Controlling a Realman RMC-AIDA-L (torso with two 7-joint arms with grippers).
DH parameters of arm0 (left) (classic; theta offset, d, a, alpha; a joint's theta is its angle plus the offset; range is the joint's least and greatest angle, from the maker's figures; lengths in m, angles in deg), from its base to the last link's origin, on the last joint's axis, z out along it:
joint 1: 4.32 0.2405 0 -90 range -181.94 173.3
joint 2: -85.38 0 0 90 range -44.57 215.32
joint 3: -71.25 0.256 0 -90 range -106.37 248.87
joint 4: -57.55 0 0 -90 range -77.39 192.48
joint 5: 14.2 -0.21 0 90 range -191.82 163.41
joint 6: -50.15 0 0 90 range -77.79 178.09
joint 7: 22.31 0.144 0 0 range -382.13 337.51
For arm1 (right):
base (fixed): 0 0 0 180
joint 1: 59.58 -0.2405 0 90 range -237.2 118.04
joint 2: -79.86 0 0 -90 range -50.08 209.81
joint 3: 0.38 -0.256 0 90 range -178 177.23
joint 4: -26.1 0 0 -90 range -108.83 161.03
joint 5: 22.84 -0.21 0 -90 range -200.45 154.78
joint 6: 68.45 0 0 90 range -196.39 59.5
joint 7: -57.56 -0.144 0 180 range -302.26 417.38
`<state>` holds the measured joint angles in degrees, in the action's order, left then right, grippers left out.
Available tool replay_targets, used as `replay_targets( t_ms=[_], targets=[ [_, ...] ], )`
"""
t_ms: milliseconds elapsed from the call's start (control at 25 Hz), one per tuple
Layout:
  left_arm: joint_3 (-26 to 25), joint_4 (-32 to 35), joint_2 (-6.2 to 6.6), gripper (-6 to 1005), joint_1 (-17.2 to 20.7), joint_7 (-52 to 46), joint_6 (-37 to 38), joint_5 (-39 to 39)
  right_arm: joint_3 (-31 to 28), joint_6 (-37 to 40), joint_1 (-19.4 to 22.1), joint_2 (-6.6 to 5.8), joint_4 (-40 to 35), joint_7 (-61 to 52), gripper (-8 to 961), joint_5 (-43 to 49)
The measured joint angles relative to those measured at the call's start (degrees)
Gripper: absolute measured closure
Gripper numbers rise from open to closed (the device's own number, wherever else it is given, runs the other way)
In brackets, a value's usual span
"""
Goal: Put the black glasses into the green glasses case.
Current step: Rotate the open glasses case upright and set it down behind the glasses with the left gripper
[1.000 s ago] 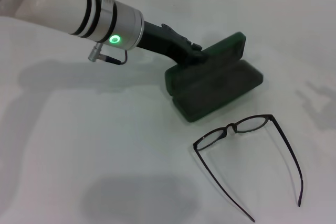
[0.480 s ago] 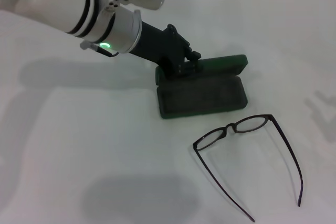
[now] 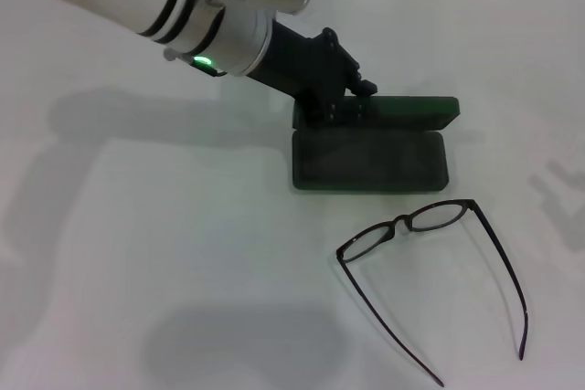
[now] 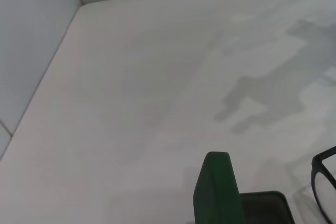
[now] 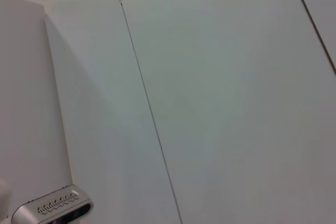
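Left gripper [image 3: 343,102] at the open green glasses case [image 3: 370,157]; black glasses [image 3: 437,267] lying apart on the white table [image 3: 164,262].

In the head view we are seeing the case sitting right of centre in the upper half of the frame, its tray dark and matte, its rounded lid standing up along the far edge. The left gripper is reaching in from the upper left and touching the lid's left end; we cannot tell how far its fingers are parted. The thin-framed glasses are resting in the lower right, just below the case, temple arms unfolded toward the bottom edge. Bare smooth tabletop is lying open across the left and lower left. The right gripper is not appearing in any view.
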<state>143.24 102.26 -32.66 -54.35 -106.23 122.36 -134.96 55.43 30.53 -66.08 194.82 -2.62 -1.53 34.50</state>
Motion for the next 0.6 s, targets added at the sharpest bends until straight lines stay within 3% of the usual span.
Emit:
replay_targets(
  t_ms=[320,600],
  targets=[
    [0.0,-4.5,0.5,787,-3.3,3.4,-1.1,-0.2,0.1,0.7,0.1,0.08,1.8,0.2,671,0.1],
    [-0.2,-5.4,0.75,774,-3.0,4.1,-3.3,-0.3,0.2,2.6,0.4,0.09,2.2,0.3,672,1.0]
  ],
)
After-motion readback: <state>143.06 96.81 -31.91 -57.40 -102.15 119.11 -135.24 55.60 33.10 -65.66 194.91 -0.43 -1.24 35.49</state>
